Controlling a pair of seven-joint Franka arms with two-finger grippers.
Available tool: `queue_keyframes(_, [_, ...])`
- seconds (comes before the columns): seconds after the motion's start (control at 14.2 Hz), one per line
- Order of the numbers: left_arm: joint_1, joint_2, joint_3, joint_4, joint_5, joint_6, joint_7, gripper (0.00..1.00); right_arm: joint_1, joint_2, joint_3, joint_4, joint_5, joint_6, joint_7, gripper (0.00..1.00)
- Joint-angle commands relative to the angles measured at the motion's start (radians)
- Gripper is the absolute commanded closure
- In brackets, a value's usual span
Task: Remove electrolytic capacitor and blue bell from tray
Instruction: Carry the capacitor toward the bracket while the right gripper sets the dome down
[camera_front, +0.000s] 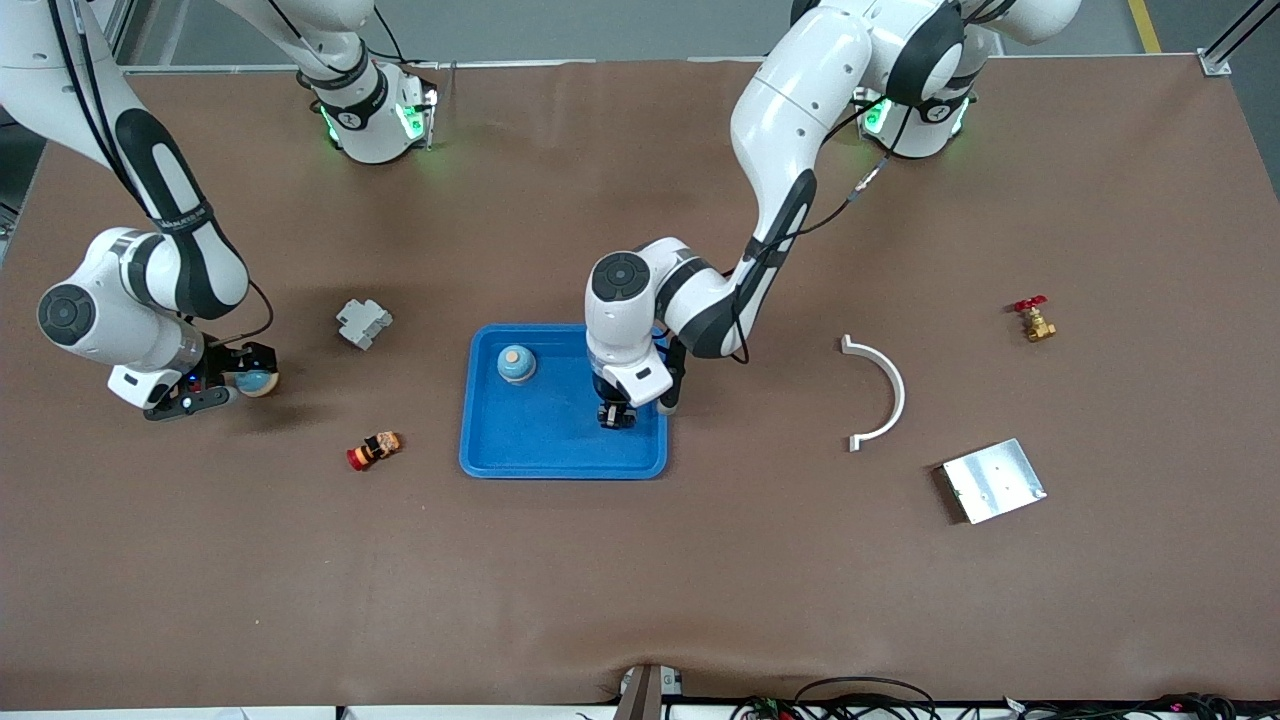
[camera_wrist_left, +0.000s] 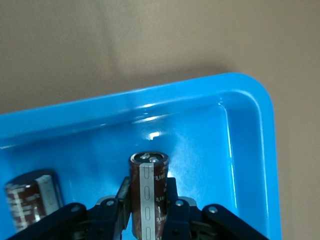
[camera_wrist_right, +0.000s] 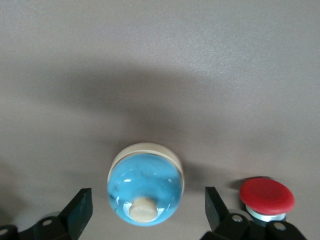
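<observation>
The left pincer (camera_front: 617, 415) is hanging inside the blue tray (camera_front: 560, 462), at the end of it toward the left arm, and its fingers (camera_wrist_left: 176, 210) are clamping a dark brown capacitor (camera_wrist_left: 148, 192) between them. The capacitor is standing out past the fingertips with its round end facing up toward the wrist camera; a pale stripe is running along its sleeve, and the small print beside that stripe is too fine to read. A second brown cylinder with a pale stripe (camera_wrist_left: 31, 199) is showing in the left wrist view beside the pincer, over the tray floor. A blue bell (camera_front: 516, 364) with a cream knob is sitting in the tray's corner toward the right arm, well apart from the left pincer.

The right pincer (camera_front: 232, 384) is waiting low over the bench (camera_front: 640, 590) toward the right arm's end, its jaws standing wide apart. Another blue bell (camera_wrist_right: 145, 192) is resting on the bench between the two fingers, touching neither. A red-capped button (camera_wrist_right: 266, 197) is lying just beside one finger. A grey block (camera_front: 363, 323) is sitting farther from the front camera. Toward the left arm's end, a white curved bracket (camera_front: 880, 390), a metal plate (camera_front: 993, 480) and a brass valve with a red handle (camera_front: 1034, 320) are lying well clear of both pincers.
</observation>
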Motion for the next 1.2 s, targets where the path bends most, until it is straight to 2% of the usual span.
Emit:
queue_keyframes(0.0, [-0.006, -0.073, 0.010, -0.005, 0.011, -0.088, 0.086, 1.00, 0.024, -0.012, 0.000, 0.042, 0.016, -0.048, -0.005, 0.00])
queue_keyframes(0.21, [0.011, -0.120, 0.011, -0.006, 0.012, -0.132, 0.270, 1.00, 0.075, -0.016, 0.000, 0.168, 0.050, -0.225, 0.050, 0.00])
queue_keyframes(0.42, [0.046, -0.175, 0.010, -0.012, 0.003, -0.191, 0.489, 1.00, 0.171, -0.019, 0.002, 0.258, 0.061, -0.358, 0.239, 0.00])
queue_keyframes(0.63, [0.075, -0.249, 0.008, -0.037, -0.003, -0.272, 0.649, 1.00, 0.354, -0.033, -0.001, 0.259, 0.140, -0.377, 0.543, 0.00])
queue_keyframes(0.77, [0.109, -0.301, 0.008, -0.038, -0.035, -0.406, 0.848, 1.00, 0.475, -0.024, -0.003, 0.260, 0.197, -0.365, 0.774, 0.00])
queue_keyframes(0.98, [0.150, -0.364, 0.011, -0.054, -0.040, -0.597, 1.169, 1.00, 0.588, -0.016, 0.004, 0.289, 0.258, -0.322, 1.035, 0.00])
queue_keyframes(1.13, [0.176, -0.399, 0.013, -0.079, -0.028, -0.632, 1.304, 1.00, 0.668, 0.005, 0.004, 0.291, 0.266, -0.268, 1.168, 0.00])
